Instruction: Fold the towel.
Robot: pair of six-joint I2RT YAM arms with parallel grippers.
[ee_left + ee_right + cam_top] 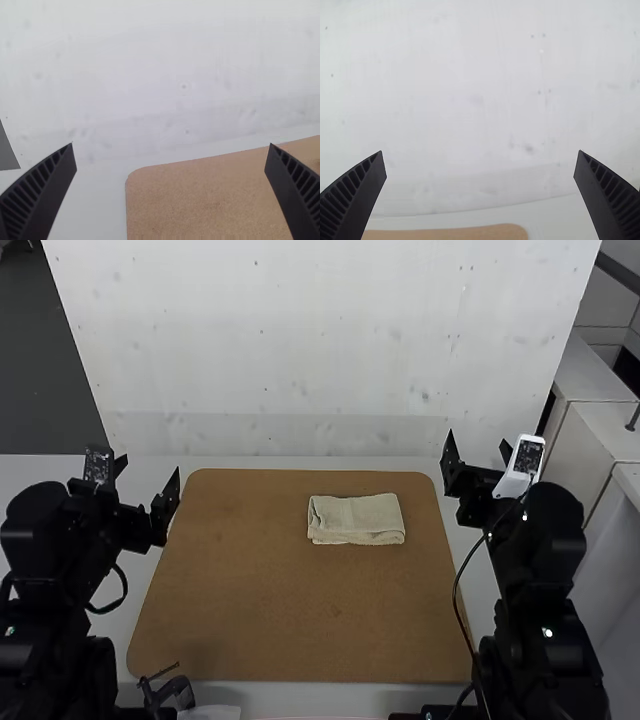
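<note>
The beige towel (356, 519) lies folded into a small, roughly rectangular pad on the brown board, right of its middle and near the far edge. My left gripper (150, 466) is held at the board's left side, well away from the towel; its black fingers stand wide apart in the left wrist view (171, 145), with nothing between them. Off the board's far right corner, my right gripper (477, 445) is also open and empty, as the right wrist view (480, 151) confirms. Neither gripper touches the towel.
The brown board (290, 610) covers much of the white table (215, 462). A white wall panel (320, 350) rises behind the table's far edge. A dark cable (456, 600) hangs beside the right arm, over the board's right edge. A small black item (168, 692) sits at the near left.
</note>
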